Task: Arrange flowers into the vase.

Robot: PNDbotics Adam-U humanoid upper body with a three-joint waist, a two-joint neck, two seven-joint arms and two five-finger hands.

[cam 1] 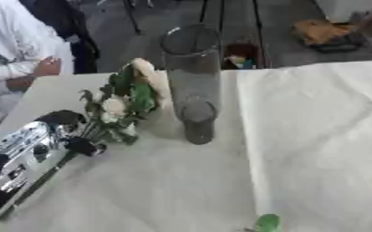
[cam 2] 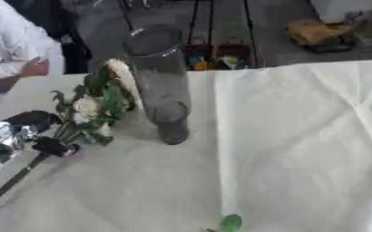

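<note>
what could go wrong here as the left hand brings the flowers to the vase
The tall glass vase stands close beside the flower bunch; a sideways swing could knock it over. The left hand is open high on the stems, and the leafy heads may snag on the narrow rim instead of dropping in.

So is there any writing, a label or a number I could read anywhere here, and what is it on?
None can be read.
Glass vase: no label shows.
Flowers at the left hand: no tag.
White tablecloth: plain.
Colourful things behind the table: too blurred to read.
</note>
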